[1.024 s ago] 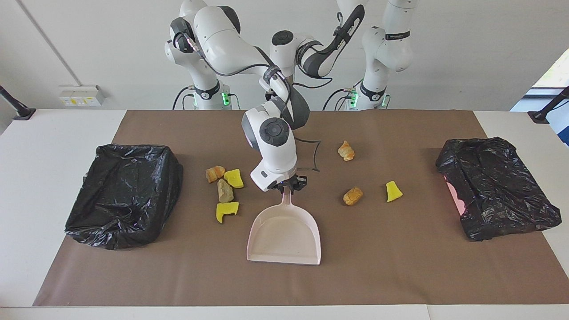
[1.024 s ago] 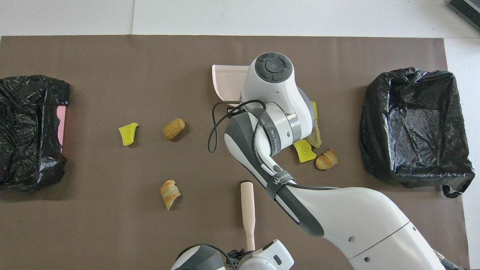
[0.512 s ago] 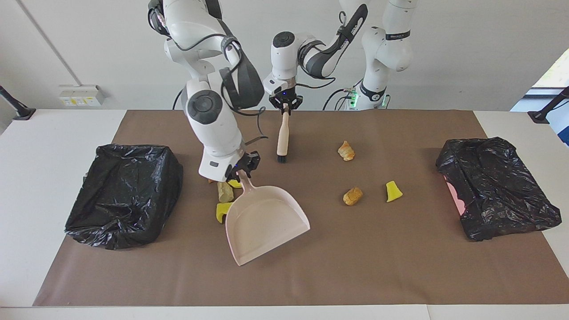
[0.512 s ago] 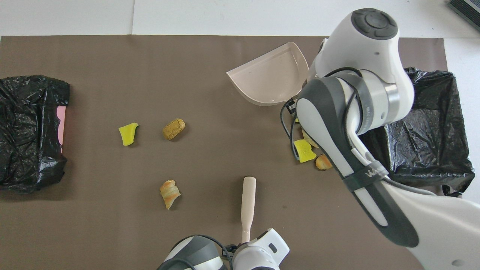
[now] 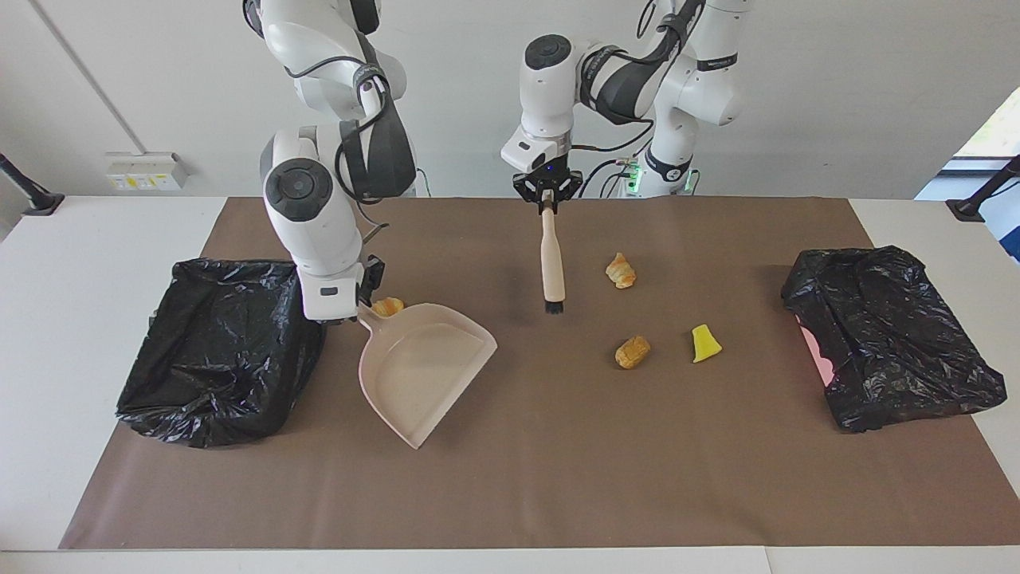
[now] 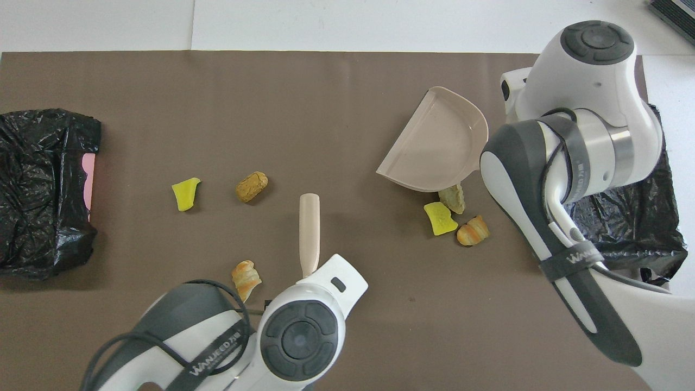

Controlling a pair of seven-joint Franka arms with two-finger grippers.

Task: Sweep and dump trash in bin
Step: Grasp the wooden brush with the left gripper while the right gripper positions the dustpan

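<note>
Both arms have shifted since the earlier frames: the right end effector point(image 5: 351, 312) has carried the beige dustpan point(image 5: 420, 368) from mid-mat toward the right arm's end of the worktop point(image 5: 103, 239), beside the open black-lined bin point(image 5: 219, 351), and the left end effector point(image 5: 547, 199) has lifted the brush point(image 5: 551, 263) and brought it over the middle of the brown mat point(image 5: 558, 478). The right end effector is clamped on the dustpan's handle; the left is clamped on the top of the brush handle, bristles hanging down well above the mat. I judge the step in hand to be setting pan and brush for the first sweep. To do it well, the pan's open lip should lie flat on the mat facing the nearby cluster, and the brush should come down on the side of the pieces away from the pan. That cluster, a yellow foam wedge point(image 6: 440, 218), a tan chunk point(image 6: 453, 197) and an orange bread-like piece point(image 6: 473, 230), lies just beside the pan's handle end, close under the right end effector; only the orange piece shows in the facing view. Three more pieces, a bread-like chunk point(image 5: 621, 270), a brown lump point(image 5: 633, 351) and a yellow wedge point(image 5: 704, 344), lie toward the left arm's end, near the brush. A second bin point(image 5: 888, 335), its black liner bunched over it, stands at that end.
</note>
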